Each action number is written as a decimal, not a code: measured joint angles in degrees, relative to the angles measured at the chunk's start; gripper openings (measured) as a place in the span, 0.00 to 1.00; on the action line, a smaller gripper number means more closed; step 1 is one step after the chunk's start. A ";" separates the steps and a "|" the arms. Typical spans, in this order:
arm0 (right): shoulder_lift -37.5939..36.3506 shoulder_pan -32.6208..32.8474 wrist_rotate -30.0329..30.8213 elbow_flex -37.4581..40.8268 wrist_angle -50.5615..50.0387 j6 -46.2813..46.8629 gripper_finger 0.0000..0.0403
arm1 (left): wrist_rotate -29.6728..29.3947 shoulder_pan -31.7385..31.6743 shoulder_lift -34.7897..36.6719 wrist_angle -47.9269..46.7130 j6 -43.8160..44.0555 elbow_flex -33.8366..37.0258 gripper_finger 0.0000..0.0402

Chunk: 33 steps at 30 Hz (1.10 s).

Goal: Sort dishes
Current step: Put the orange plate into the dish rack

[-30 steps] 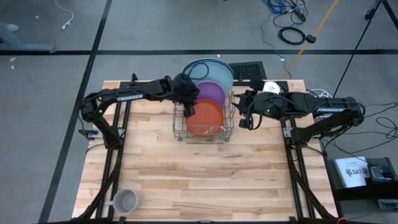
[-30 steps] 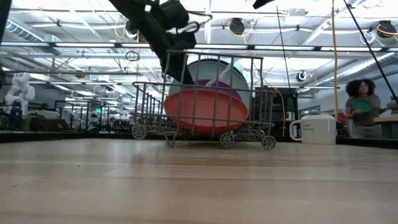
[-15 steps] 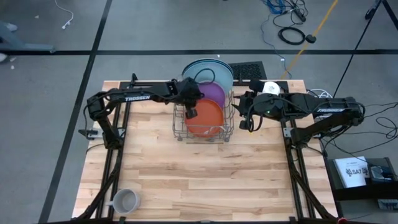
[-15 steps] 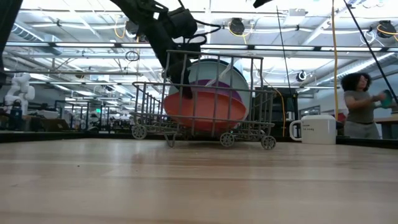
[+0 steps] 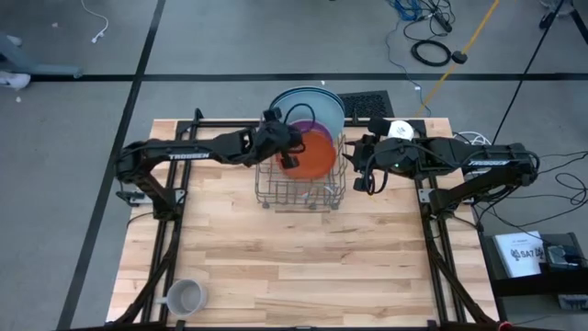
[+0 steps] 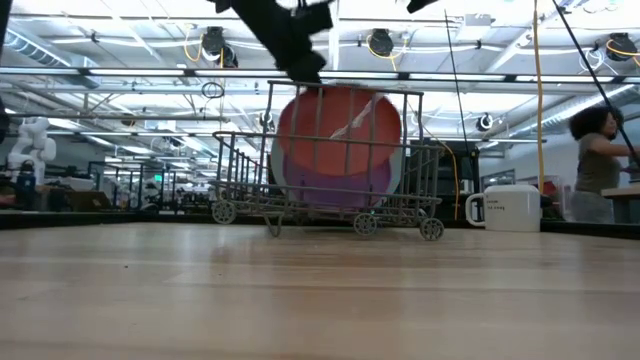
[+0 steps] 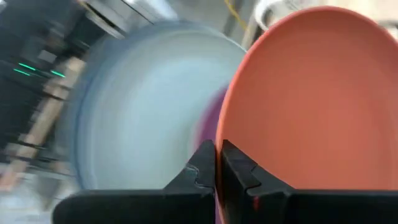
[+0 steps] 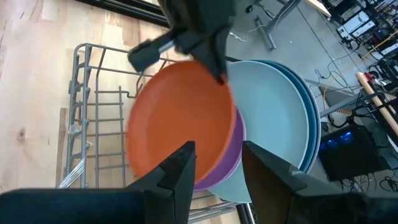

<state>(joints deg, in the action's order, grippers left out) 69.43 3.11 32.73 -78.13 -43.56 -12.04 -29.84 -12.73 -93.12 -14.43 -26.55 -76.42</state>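
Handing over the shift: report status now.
Left gripper shut on orange plate, raised in rack. Right gripper open beside rack. Nothing blocking.

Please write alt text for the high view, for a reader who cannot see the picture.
Seen from above, the left gripper is shut on the rim of an orange plate in a wire dish rack on a wooden table. Purple and light blue plates stand behind it; the right gripper waits beside the rack.

A wire rack (image 5: 299, 188) stands at the table's (image 5: 303, 267) far middle, under and just beside the left jaws. A white mug (image 6: 508, 208) sits near the right jaws. A grey mug (image 5: 185, 297) rests at the near left corner, well apart from both. A person (image 6: 600, 165) stands in the room behind.
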 joint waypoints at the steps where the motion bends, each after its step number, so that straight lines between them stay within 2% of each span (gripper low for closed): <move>1: 0.00 0.00 0.00 0.00 -0.01 -0.01 0.31 | -2.48 0.80 0.22 1.56 -1.71 0.00 0.01; 8: 0.00 0.00 0.02 0.00 0.00 0.40 0.31 | -11.27 4.15 0.00 7.47 -7.75 3.71 0.00; 11: 0.00 0.00 0.02 0.00 0.03 0.43 0.31 | -18.11 5.75 -0.16 14.82 -12.70 7.47 0.00; 14: 0.00 0.00 0.02 0.00 0.05 0.48 0.31 | -20.03 7.37 -0.16 22.72 -14.39 10.47 0.00; 17: 0.00 0.00 0.02 0.00 0.07 0.94 0.31 | -25.77 8.92 -1.25 26.95 -15.29 11.30 0.00; 28: 0.00 0.00 0.04 0.00 1.50 1.90 0.31 | -30.26 11.00 -7.80 30.77 -15.81 11.30 0.00; 33: 0.00 0.00 0.04 0.00 1.48 1.96 0.31 | -30.21 11.03 -9.30 30.94 -15.78 11.23 0.00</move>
<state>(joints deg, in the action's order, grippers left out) 69.43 3.11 32.77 -78.13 -42.09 -10.09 -60.05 -1.71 -102.42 16.51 -42.33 -65.19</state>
